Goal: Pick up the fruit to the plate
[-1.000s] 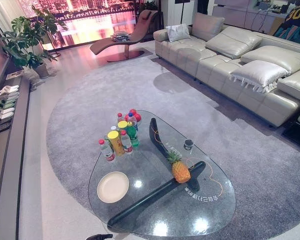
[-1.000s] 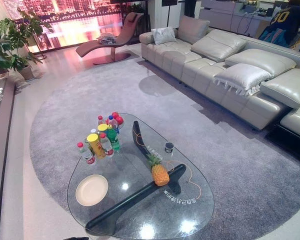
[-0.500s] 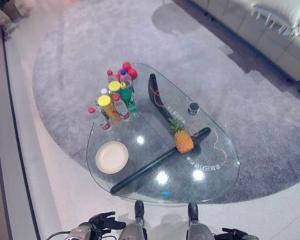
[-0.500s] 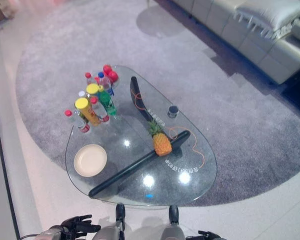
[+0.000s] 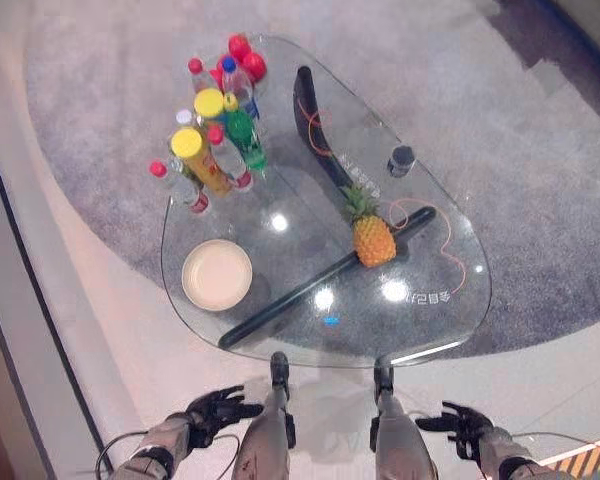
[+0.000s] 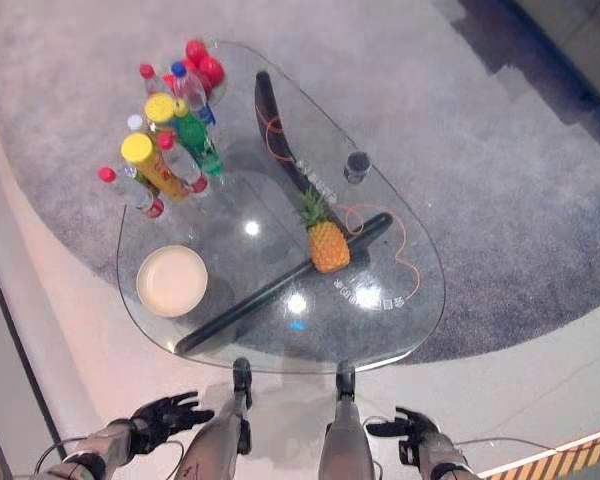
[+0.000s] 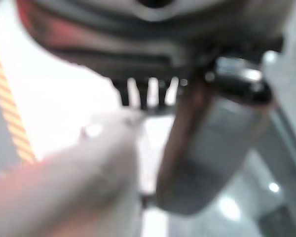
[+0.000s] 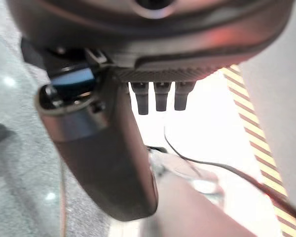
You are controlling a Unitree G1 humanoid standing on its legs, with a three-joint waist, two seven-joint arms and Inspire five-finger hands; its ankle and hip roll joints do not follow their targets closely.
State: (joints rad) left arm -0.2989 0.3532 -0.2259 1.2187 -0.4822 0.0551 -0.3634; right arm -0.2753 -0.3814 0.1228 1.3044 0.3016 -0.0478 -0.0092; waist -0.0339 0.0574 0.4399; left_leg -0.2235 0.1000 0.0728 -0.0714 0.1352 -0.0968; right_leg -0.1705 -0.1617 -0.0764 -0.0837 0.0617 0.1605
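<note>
The glass table (image 5: 280,300) stands on a grey rug (image 5: 100,150) and serves as the landmark. Near the table's middle lies the pineapple (image 5: 373,238), on its side, resting against a dark bar under the glass. At the table's near left lies the plate (image 5: 217,274), bare. A cluster of bottles (image 5: 210,150) crowds the far left corner. Both hands hang low, off the table's near edge: left hand (image 5: 215,408) and right hand (image 5: 462,424), fingers spread and holding nothing. Nothing is done yet: reaching, grasping and placing all remain

Bright; glare spots on glass table (image 5: 450,320); wrist views blurred.
</note>
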